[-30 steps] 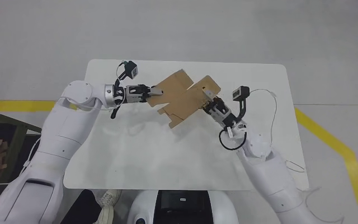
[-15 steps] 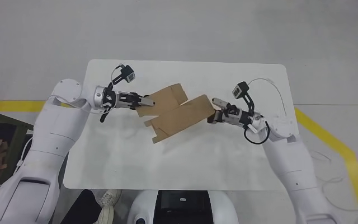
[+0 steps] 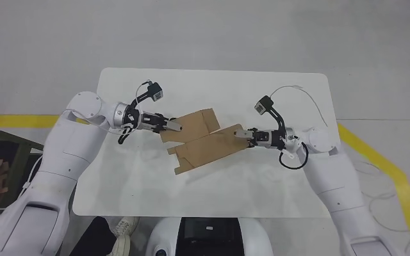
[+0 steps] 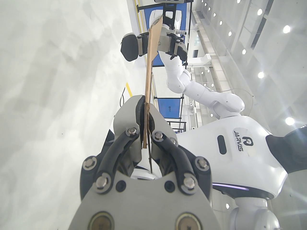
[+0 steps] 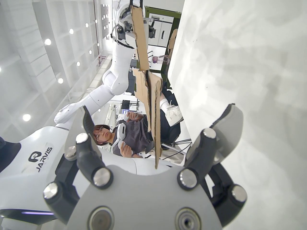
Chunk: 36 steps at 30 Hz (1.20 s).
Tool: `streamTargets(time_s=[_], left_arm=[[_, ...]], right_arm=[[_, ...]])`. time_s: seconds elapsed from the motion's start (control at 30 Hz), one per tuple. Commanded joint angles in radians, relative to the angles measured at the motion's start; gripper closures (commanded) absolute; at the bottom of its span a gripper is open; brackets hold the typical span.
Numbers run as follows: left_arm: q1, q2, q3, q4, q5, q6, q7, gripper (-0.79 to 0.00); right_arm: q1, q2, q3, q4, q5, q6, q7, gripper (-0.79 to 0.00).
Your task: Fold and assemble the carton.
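Observation:
A flat brown carton (image 3: 198,139) is held above the middle of the white table (image 3: 128,185). My left gripper (image 3: 170,127) is shut on its left edge; in the left wrist view the fingers (image 4: 134,120) pinch the cardboard (image 4: 149,72), seen edge-on. My right gripper (image 3: 241,134) is at the carton's right edge. In the right wrist view its fingers (image 5: 84,118) stand wide apart, with the cardboard edge (image 5: 153,120) between them, touching neither. The right gripper (image 4: 153,46) also shows at the carton's far end in the left wrist view.
A thin white cable (image 3: 307,102) loops over the table's right rear part near the right arm. The table's front half lies bare. Yellow floor tape (image 3: 371,153) runs past the table's right side.
The carton has come from the table's back toward the middle and turned flatter. The right arm has swung out to the right, and the left gripper has shifted slightly toward the front with the carton.

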Motion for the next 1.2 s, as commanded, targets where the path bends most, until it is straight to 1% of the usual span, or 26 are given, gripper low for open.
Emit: streamTargets(time_s=[0.0, 0.07, 0.1, 0.17, 0.27, 0.33, 0.4, 0.53, 0.83, 1.03, 1.17], left_arm=[[-0.002, 0.001, 0.008, 0.001, -0.004, 0.000, 0.000, 0.000], [-0.006, 0.003, 0.017, 0.003, -0.008, 0.000, 0.000, 0.000], [-0.007, 0.004, 0.019, 0.004, -0.009, 0.000, 0.000, 0.000], [-0.010, 0.005, 0.026, 0.006, -0.014, -0.001, 0.000, 0.000], [-0.014, 0.008, 0.036, 0.007, -0.020, -0.004, 0.000, 0.000], [-0.017, 0.010, 0.041, 0.009, -0.024, -0.005, 0.000, 0.000], [-0.019, 0.011, 0.049, 0.008, -0.026, -0.004, 0.000, 0.000], [-0.024, 0.013, 0.061, 0.009, -0.031, -0.007, 0.000, 0.000], [-0.035, 0.018, 0.080, 0.015, -0.044, -0.012, 0.000, 0.000], [-0.040, 0.020, 0.092, 0.017, -0.049, -0.014, 0.000, 0.000], [-0.042, 0.022, 0.095, 0.018, -0.050, -0.014, 0.000, 0.000]], right_arm=[[-0.001, -0.001, -0.003, 0.004, 0.015, -0.017, -0.007, -0.785], [-0.002, -0.003, -0.004, 0.009, 0.040, -0.042, -0.013, -0.770], [-0.002, -0.003, -0.005, 0.011, 0.046, -0.046, -0.012, -0.659], [0.000, -0.003, -0.009, 0.016, 0.056, -0.051, -0.004, -0.563], [0.004, -0.002, -0.014, 0.023, 0.059, -0.049, 0.002, -0.446], [0.007, -0.002, -0.017, 0.027, 0.065, -0.047, 0.006, -0.400], [0.008, -0.002, -0.022, 0.030, 0.073, -0.045, 0.016, -0.391], [0.013, -0.003, -0.039, 0.033, 0.074, -0.044, 0.021, -0.413], [0.035, -0.006, -0.066, 0.050, 0.083, -0.042, 0.030, -0.369], [0.041, -0.007, -0.085, 0.050, 0.070, -0.033, 0.038, -0.311], [0.045, -0.006, -0.090, 0.051, 0.069, -0.029, 0.037, -0.209]])
